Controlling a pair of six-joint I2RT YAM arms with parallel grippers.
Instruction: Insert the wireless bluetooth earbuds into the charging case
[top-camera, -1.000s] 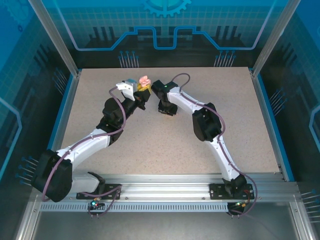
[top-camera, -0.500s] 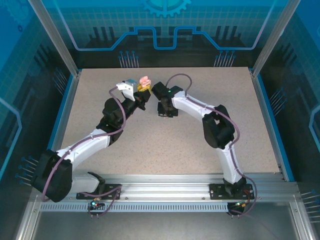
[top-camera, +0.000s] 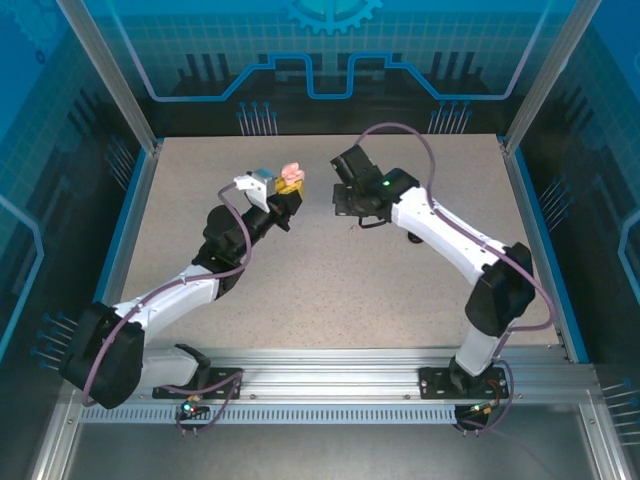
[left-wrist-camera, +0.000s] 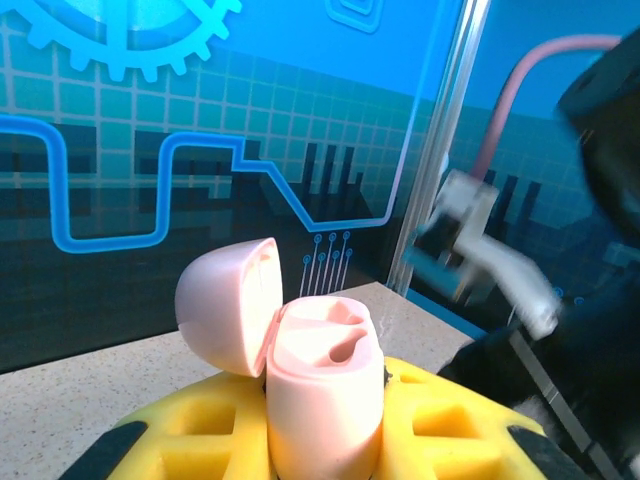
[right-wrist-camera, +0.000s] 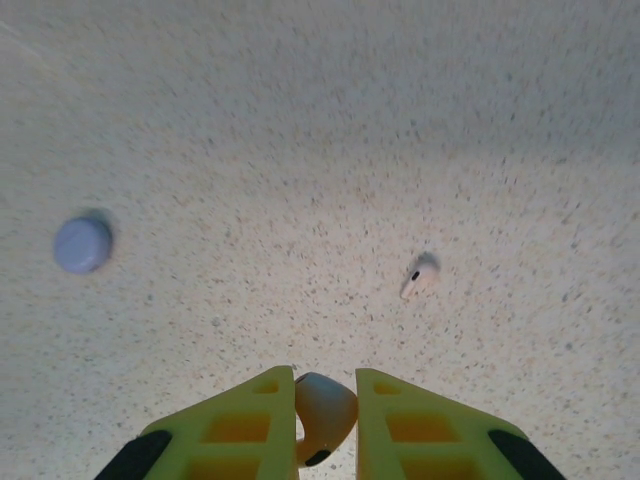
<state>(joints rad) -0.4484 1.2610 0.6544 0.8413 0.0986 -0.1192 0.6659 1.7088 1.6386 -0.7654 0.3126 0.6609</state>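
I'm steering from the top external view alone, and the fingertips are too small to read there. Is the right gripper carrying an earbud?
Observer: Yes. The right wrist view shows the right gripper shut on a pale pink earbud, pinched between its yellow fingers.
Operator: Is the case ready to receive it?
Observer: The left wrist view shows the pink charging case held in the left gripper, lid swung back, wells looking empty.
Operator: Any other earbud on the table?
Observer: One pale earbud lies loose on the table in the right wrist view.
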